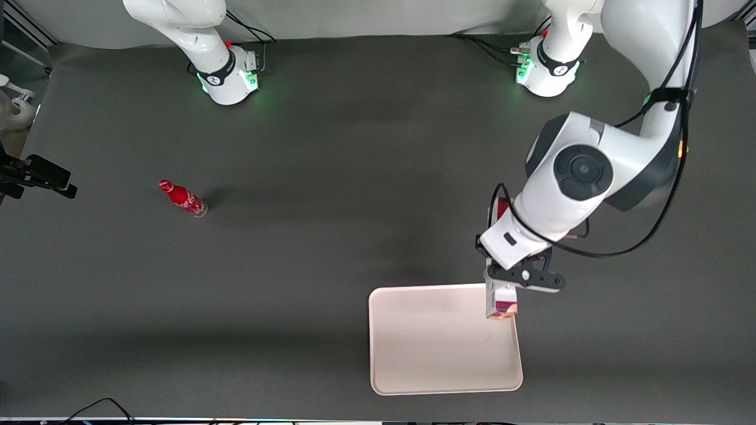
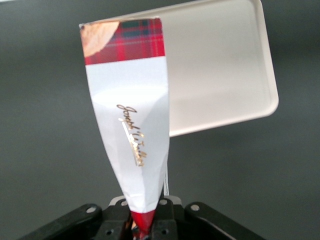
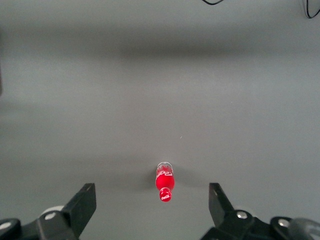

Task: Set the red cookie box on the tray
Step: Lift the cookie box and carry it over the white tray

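The red cookie box (image 1: 501,301) hangs in the air from my left gripper (image 1: 512,277), which is shut on its middle. Its lower end hovers over the tray's (image 1: 431,354) corner nearest the working arm's base. In the left wrist view the red cookie box (image 2: 131,125) shows a white face with gold script and a red tartan band with a cookie at one end. The gripper (image 2: 142,225) pinches its middle. The cream-pink tray (image 2: 220,75) lies flat on the table below the box.
A small red soda bottle (image 1: 182,198) stands toward the parked arm's end of the table, also seen as the bottle (image 3: 165,185) in the right wrist view. The dark grey table mat (image 1: 307,248) surrounds the tray. Cables run along the table's front edge.
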`<state>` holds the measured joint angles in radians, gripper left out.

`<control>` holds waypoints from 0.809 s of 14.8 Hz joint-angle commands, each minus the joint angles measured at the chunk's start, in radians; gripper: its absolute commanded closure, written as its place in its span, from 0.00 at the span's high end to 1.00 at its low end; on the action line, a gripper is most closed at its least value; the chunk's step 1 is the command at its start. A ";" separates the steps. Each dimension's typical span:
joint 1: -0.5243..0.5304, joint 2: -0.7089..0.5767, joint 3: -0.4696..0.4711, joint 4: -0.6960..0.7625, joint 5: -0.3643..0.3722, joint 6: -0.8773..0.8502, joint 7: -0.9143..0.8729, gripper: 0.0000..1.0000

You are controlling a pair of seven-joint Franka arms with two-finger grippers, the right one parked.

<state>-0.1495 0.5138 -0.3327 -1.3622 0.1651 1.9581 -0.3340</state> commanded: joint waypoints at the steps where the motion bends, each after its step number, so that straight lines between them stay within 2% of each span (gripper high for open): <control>1: -0.013 0.167 0.000 0.204 0.082 0.029 -0.046 0.00; 3: -0.008 0.210 0.004 0.201 0.126 0.123 -0.043 0.00; 12: -0.010 0.420 0.086 0.206 0.174 0.392 -0.043 0.00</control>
<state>-0.1466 0.8678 -0.2632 -1.2064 0.3060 2.2930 -0.3547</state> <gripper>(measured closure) 0.890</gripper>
